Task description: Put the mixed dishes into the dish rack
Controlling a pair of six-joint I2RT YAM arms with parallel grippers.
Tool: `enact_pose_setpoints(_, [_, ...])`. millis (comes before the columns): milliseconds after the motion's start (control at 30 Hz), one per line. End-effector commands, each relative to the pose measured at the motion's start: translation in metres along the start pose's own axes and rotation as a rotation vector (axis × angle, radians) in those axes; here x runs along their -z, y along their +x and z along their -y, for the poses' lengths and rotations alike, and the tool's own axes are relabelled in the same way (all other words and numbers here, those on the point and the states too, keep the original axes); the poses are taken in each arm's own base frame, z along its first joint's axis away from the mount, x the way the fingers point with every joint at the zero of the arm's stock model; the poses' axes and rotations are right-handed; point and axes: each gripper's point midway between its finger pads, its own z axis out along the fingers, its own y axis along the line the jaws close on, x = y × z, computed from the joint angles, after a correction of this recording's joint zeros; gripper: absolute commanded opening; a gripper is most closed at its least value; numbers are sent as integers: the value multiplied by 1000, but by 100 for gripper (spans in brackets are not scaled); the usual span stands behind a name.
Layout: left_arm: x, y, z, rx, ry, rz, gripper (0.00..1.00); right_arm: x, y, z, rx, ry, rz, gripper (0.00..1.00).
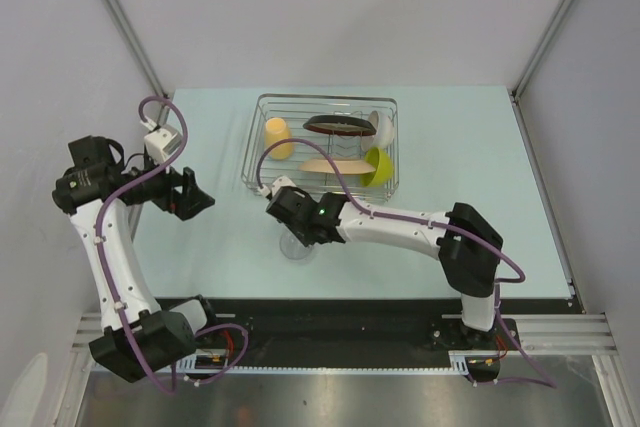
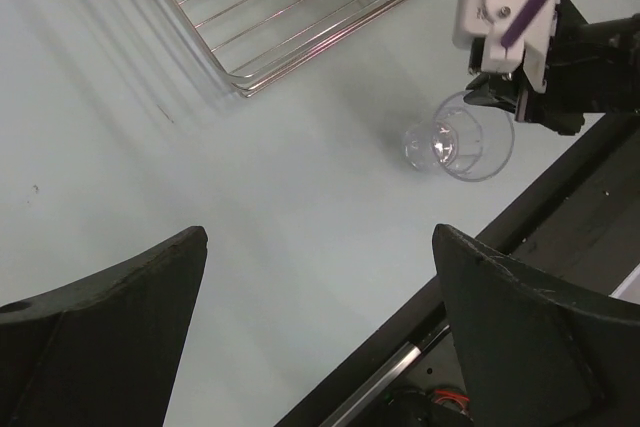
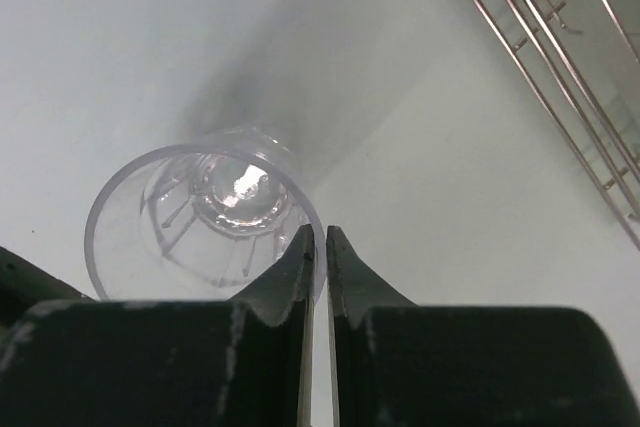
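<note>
The small clear glass [image 1: 296, 245] is near the table's front, below the dish rack [image 1: 262, 127]. My right gripper [image 3: 320, 242] is shut on the glass [image 3: 205, 222], pinching its rim wall between the two fingers. It also shows in the left wrist view [image 2: 458, 137]. The rack holds the yellow mug [image 1: 278, 137], the dark red-rimmed plate [image 1: 338, 126], the beige patterned plate [image 1: 335, 165], the white bowl [image 1: 381, 127] and the lime-green bowl [image 1: 378, 165]. My left gripper [image 1: 196, 197] is open and empty, left of the rack, above the table.
The black front rail [image 1: 330, 312] runs along the table's near edge. Grey walls and metal frame posts [image 1: 125, 22] enclose the sides. The rack corner [image 2: 245, 82] and the right arm's wrist [image 2: 540, 37] show in the left wrist view.
</note>
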Motion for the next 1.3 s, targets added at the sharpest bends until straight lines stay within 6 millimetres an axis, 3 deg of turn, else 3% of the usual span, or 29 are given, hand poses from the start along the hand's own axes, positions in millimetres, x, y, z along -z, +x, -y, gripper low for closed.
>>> enact_pose_setpoints(0, [-1,3,10,28,51,11,100,10,-14,-24,-96,-157,43,0])
enact_pose_setpoints(100, [-2,3,8,30,53,10,100,0,-6,-27,-113,-197,-2,1])
enact_pose_setpoints(167, [-2,2,7,29,49,10,100,-3,-2,-29,-118,-216,-21,13])
enact_pose_setpoints(267, [-3,3,4,27,42,6,100,-9,7,-34,-114,-239,-56,23])
enact_pose_setpoints(433, [-3,1,3,24,38,9,100,-19,21,-39,-106,-255,-110,32])
enact_pose_setpoints(500, [-3,1,3,27,39,9,99,-20,24,-38,-104,-253,-120,31])
enact_pose_setpoints(667, [-2,1,3,24,38,10,100,-21,24,-34,-116,-251,-120,0])
enact_pose_setpoints(733, [-3,0,6,31,51,21,100,-16,17,-28,-124,-244,-94,0])
enact_pose_setpoints(867, [-11,-2,24,94,168,89,100,18,-22,-4,-236,-329,17,0])
enact_pose_setpoints(900, [-14,-3,28,120,206,102,100,44,-34,-4,-265,-420,63,0])
enact_pose_setpoints(933, [-14,-4,34,153,240,115,100,52,-51,14,-346,-456,123,0])
enact_pose_setpoints(1000, [-13,-19,44,169,310,191,100,91,-61,17,-417,-630,194,0])
enact_pose_setpoints(1033, [-14,-23,49,178,340,212,100,108,-79,20,-488,-713,266,0])
enact_pose_setpoints(1067, [-13,-29,57,175,378,250,100,117,-85,31,-530,-761,305,0])
enact_pose_setpoints(1100, [-13,-30,63,171,404,266,100,141,-88,28,-537,-855,338,0])
enact_pose_setpoints(1267, [-23,-26,105,161,591,283,100,174,-98,27,-688,-1114,447,0])
